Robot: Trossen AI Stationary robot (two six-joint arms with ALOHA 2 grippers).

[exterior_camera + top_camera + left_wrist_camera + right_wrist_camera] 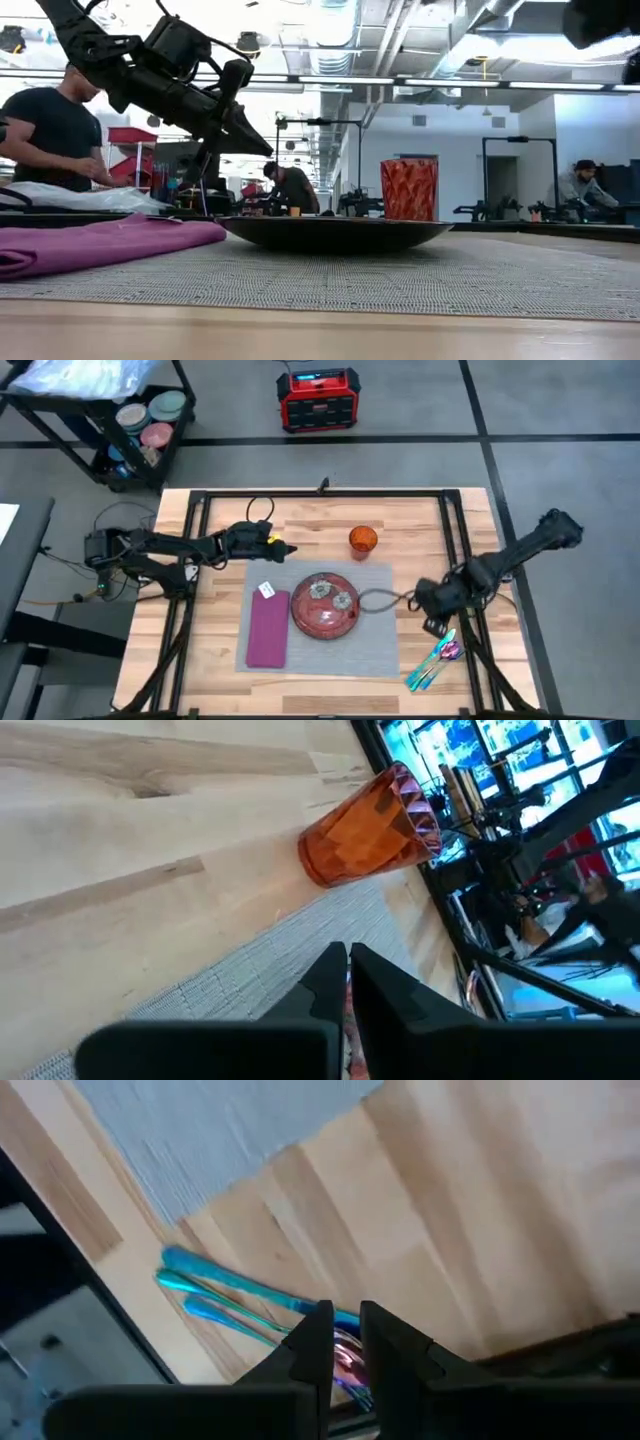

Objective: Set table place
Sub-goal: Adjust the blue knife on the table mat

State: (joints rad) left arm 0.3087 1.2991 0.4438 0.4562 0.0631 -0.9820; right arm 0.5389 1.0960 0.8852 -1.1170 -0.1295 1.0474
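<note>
Both arms matte black, chunky segmented links w/ boxy joint housings. Left arm [190, 546]: thin black cables looping off its base, small yellow patch nr the wrist. Right arm [500, 567]: rounded black elbow. Fingers [385, 995] flat, black, tapered.

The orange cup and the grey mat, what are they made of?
The cup looks like see-through orange glass or hard plastic; its faceted sides catch the light, so I can't say which. The mat looks like woven fabric, matte: fine ribbed threads show across it in the low view. It lies flat on the pale wooden plank table.
</note>
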